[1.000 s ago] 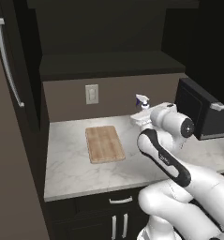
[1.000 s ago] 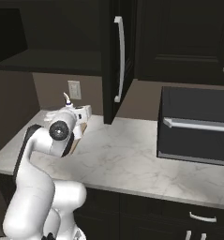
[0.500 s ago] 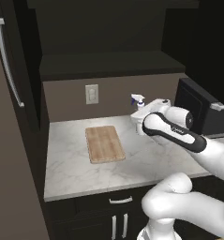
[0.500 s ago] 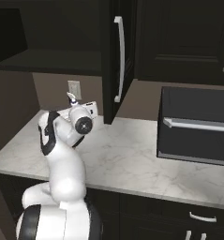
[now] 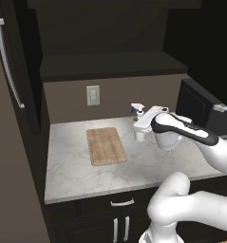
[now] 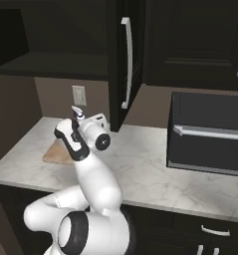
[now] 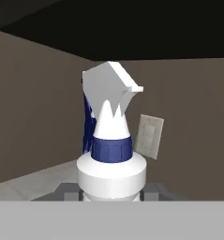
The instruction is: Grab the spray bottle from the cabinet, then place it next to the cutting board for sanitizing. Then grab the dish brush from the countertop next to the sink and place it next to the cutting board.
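Upright, spray bottle [image 7: 111, 154] nozzle points toward cutting board [image 5: 106, 145].

We see the cutting board [image 5: 106, 145] flat on the marbled countertop [image 5: 72, 175], centre-left of frame. Right of it, near centre, the gripper [image 5: 140, 129] holds the spray bottle [image 5: 137, 109] upright, nozzle up. Wall outlet [image 5: 93, 95] above the board; dark appliance [image 5: 200, 107] at right edge.

A pale wall outlet [image 5: 92, 95] is set on the brown backsplash at centre left. A black oven [image 6: 207, 133] with a silver handle is seen at right.
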